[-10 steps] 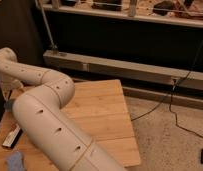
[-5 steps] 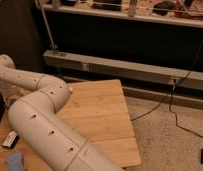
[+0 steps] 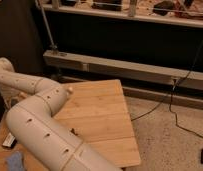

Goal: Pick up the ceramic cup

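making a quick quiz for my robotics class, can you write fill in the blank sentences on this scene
1. The robot's arm lies across a ___ table.
2. The tool is out of view: the arm leads off the picture's ___ edge.
3. A ___ cable runs over the floor to the right of the table.

Missing words: wooden; left; black

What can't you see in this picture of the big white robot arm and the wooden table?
- Gripper: out of view. The white robot arm is cut off by the camera view's left edge.
- Blue-grey ceramic cup: not visible anywhere. The arm covers much of the wooden table.
- Small blue flat piece: too small to identify.
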Action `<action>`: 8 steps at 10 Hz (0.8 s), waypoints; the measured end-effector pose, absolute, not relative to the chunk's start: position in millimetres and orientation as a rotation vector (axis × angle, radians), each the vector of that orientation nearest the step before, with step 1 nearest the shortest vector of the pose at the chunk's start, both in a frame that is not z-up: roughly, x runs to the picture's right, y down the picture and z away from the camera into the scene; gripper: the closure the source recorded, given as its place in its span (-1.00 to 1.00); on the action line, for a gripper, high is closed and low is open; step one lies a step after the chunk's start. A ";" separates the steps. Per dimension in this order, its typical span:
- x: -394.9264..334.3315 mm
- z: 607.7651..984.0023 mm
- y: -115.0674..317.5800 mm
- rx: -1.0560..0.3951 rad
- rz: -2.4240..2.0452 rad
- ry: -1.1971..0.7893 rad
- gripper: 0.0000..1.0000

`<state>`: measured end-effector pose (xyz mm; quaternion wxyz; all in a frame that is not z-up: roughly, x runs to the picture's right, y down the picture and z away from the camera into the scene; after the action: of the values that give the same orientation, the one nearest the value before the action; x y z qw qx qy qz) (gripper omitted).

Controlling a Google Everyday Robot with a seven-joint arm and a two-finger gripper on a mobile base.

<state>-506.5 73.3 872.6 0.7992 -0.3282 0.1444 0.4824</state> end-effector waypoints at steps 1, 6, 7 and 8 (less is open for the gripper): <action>-506.4 874.1 73.8 -0.705 1.036 0.311 -0.21; -502.0 878.4 78.3 -0.728 1.030 0.322 0.83; -497.6 879.7 77.1 -0.733 1.036 0.328 0.98; -491.6 880.3 73.2 -0.735 1.048 0.335 1.00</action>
<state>-491.6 73.2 880.3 0.7891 -0.3411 0.1554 0.4866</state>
